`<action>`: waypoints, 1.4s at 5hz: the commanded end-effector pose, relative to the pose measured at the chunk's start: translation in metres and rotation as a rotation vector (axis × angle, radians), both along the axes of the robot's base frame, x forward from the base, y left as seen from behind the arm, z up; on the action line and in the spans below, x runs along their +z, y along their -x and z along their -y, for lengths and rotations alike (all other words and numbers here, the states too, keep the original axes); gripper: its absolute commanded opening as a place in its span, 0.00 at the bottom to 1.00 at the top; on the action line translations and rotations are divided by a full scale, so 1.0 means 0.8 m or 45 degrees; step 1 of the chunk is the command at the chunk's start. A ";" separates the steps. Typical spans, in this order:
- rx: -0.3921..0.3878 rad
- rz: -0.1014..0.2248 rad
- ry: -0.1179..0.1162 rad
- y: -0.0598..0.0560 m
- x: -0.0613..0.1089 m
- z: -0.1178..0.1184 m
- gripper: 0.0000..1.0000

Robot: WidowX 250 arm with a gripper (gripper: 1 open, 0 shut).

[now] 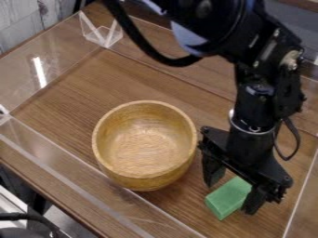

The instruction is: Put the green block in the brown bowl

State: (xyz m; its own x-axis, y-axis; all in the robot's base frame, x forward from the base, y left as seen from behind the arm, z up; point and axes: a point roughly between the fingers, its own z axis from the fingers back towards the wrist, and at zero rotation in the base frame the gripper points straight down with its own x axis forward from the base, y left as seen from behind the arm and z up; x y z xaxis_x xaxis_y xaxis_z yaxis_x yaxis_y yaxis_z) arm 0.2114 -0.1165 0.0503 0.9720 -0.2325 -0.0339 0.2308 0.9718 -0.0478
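The green block (229,198) lies on the wooden table at the lower right, only its near end showing below the gripper. My gripper (239,185) hangs straight down over it, open, with one dark finger on each side of the block and the rest of the bar hidden behind the fingers. I cannot tell whether the fingers touch it. The brown bowl (145,143) sits empty just left of the gripper, its rim close to the left finger.
Clear acrylic walls ring the table, with one edge (87,200) along the front left. A small clear stand (99,28) sits at the back left corner. The arm's dark body (236,42) arches over the right half of the table.
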 end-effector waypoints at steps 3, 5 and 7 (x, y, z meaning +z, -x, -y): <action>-0.010 0.074 0.047 -0.018 0.015 0.006 1.00; -0.013 0.084 0.061 -0.021 0.016 0.006 1.00; -0.019 0.092 0.073 -0.023 0.016 0.005 1.00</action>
State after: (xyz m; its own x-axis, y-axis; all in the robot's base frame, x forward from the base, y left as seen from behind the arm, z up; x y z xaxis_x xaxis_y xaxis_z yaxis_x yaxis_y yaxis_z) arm 0.2212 -0.1188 0.0531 0.9666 -0.2561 0.0064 0.2558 0.9637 -0.0763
